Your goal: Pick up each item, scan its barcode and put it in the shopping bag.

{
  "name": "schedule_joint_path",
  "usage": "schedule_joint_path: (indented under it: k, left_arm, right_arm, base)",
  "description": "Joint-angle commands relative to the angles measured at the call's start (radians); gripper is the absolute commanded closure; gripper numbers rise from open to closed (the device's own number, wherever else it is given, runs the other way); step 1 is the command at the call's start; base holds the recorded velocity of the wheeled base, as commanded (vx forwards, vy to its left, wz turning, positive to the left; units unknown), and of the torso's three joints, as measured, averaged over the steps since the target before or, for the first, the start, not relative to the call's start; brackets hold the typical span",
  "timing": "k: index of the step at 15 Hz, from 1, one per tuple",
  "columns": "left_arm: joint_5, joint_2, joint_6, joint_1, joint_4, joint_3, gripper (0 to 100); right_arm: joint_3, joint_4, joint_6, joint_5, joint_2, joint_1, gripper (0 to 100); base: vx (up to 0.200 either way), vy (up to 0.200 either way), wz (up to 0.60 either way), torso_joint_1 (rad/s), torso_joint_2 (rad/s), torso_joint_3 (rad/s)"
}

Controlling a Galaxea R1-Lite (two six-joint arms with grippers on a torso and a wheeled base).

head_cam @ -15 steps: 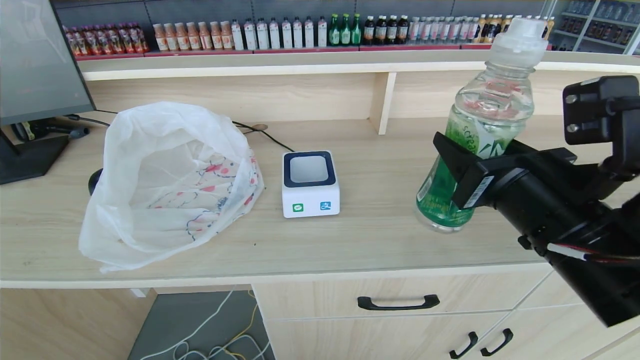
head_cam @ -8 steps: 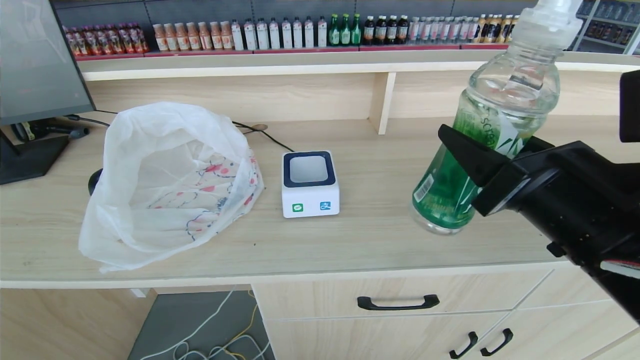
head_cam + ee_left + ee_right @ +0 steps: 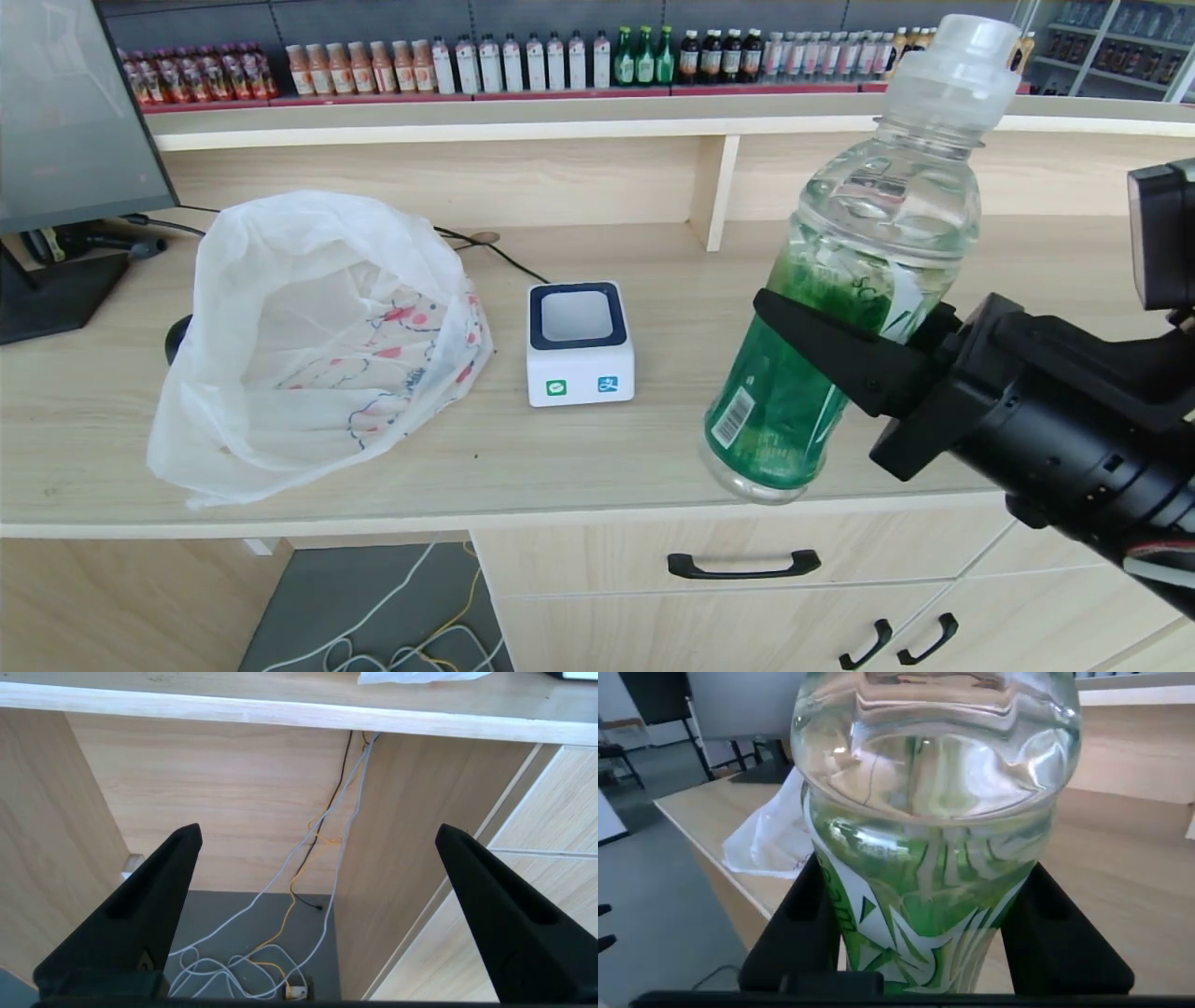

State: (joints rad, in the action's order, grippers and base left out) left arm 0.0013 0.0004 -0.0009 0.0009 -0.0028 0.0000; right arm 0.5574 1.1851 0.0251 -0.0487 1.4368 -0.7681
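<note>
Fingers of left claw [image 3: 308, 905] spread, empty, low beneath tabletop [image 3: 280, 707] edge. Shopping bag [image 3: 317, 345] open, well left of right claw [image 3: 845, 322]; barcode scanner [image 3: 579, 341] between them, window up. Drink bottle [image 3: 878, 215] clamped in right claw, off the tabletop, cap tilted rightward, barcode low on scanner-facing side: probably leftward and down next.

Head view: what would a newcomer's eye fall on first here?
The green-labelled drink bottle draws the eye first, held tilted in the air at the right by the right gripper, its barcode showing low on its side. Next come the white shopping bag, lying open on the counter at the left, and the small white scanner box beside it.
</note>
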Motion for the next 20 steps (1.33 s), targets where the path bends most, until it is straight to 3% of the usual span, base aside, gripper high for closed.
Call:
schedule_joint_path:
  k: [1, 10, 15, 20]
  left_arm:
    - [0.000, 0.000, -0.001, 0.001, 0.000, 0.000, 0]
    - [0.000, 0.000, -0.001, 0.001, 0.000, 0.000, 0]
    - [0.000, 0.000, -0.001, 0.001, 0.000, 0.000, 0]
    - [0.000, 0.000, -0.001, 0.001, 0.000, 0.000, 0]
  right_arm:
    - [0.006, 0.001, 0.047, -0.106, 0.020, 0.009, 100]
    - [0.022, 0.010, 0.280, -0.470, 0.037, 0.010, 100]
    - [0.118, 0.010, 0.481, -0.519, 0.079, 0.030, 100]
    - [0.147, 0.010, 0.513, -0.726, 0.111, 0.076, 100]
  base:
    - [0.000, 0.000, 0.00, 0.000, 0.00, 0.000]
    - [0.000, 0.000, 0.00, 0.000, 0.00, 0.000]
    - [0.000, 0.000, 0.00, 0.000, 0.00, 0.000]
    - [0.000, 0.000, 0.00, 0.000, 0.00, 0.000]
